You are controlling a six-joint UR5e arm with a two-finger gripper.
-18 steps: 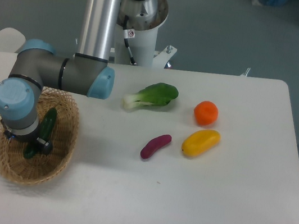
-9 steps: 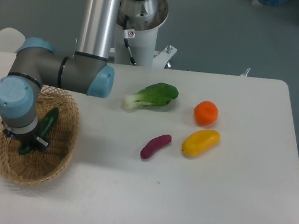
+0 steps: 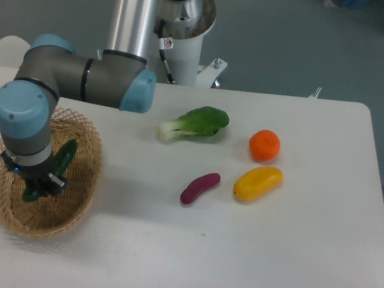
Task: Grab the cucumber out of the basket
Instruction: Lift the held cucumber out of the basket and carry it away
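Wicker first: the oval tan woven basket [image 3: 73,202] sits at the left end of the white desk [image 3: 231,267], and the dark green, slightly curved cucumber [image 3: 64,155] is being lifted out of it. The gripper [image 3: 38,184] holds the cucumber — the pinch itself is hidden under the wrist. Rightward lie a leafy green bok choy [image 3: 195,123], a purple eggplant-like piece [image 3: 200,188], a yellow mango-shaped fruit [image 3: 257,183] and a round orange [image 3: 264,144].
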